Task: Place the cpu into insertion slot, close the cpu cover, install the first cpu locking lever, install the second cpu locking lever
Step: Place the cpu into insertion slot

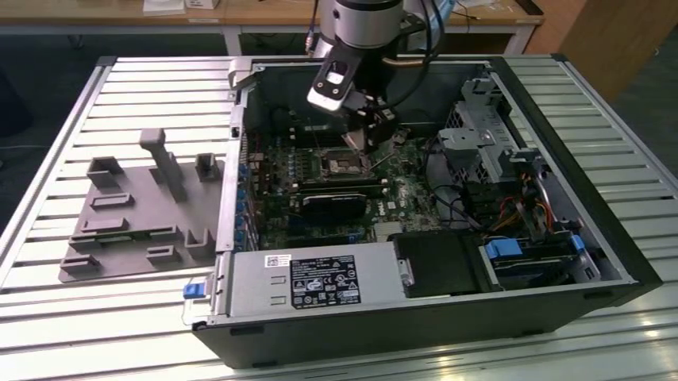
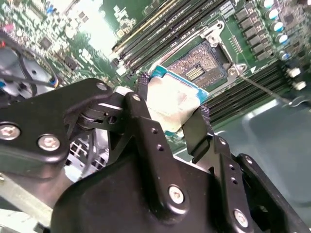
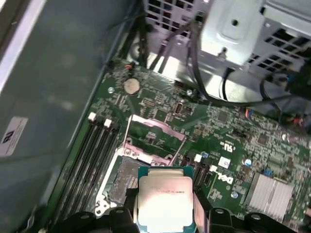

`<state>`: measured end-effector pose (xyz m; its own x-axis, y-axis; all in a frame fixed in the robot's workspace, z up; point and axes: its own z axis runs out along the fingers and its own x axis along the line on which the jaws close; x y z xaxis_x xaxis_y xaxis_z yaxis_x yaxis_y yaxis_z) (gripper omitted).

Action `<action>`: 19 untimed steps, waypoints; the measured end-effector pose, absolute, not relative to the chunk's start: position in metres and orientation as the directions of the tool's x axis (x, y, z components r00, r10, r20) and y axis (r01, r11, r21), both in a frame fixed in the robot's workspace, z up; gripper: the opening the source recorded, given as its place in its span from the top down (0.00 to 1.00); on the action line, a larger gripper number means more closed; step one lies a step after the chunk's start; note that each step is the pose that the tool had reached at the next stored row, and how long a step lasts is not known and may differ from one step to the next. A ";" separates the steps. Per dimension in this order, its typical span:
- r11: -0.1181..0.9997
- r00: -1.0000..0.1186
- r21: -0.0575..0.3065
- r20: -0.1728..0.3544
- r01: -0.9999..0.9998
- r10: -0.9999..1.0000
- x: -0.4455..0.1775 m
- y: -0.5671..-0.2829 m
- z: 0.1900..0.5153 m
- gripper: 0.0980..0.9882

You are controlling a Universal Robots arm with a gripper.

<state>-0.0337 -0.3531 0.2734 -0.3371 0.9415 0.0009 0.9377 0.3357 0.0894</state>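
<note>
My gripper [image 2: 173, 97] is shut on the cpu [image 2: 170, 104], a flat square chip with a pale silver top, held by two opposite edges between the black fingers [image 2: 142, 90]. In the first wrist view the cpu [image 3: 165, 196] hangs a little above and beside the insertion slot [image 3: 122, 177], partly overlapping it. The same insertion slot [image 2: 204, 63] lies uncovered, its contact field showing. The cpu cover [image 3: 154, 140] stands swung up and open beyond the slot, with thin wire levers [image 3: 127, 130] raised beside it. In the exterior view the gripper [image 1: 366, 143] is inside the case just above the slot [image 1: 341, 165].
Long black memory slots [image 3: 92, 160] run beside the socket. A silver drive cage [image 3: 243, 29] and loose cables [image 1: 466, 210] sit near it. The power supply [image 1: 307, 282] fills the case front. A grey fixture plate [image 1: 143, 214] lies on the slatted table at the exterior view's left.
</note>
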 end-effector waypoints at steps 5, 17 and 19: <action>0.256 -0.257 0.089 0.001 0.963 0.966 -0.034 -0.353 0.270 0.51; 0.078 -0.079 0.089 0.001 0.993 0.997 -0.035 -0.353 0.261 0.51; 0.056 -0.056 0.090 0.001 0.994 0.998 -0.036 -0.353 0.258 0.51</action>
<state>-0.0358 -0.3526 0.2585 -0.0562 0.9984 0.0009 0.9944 0.0559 0.0897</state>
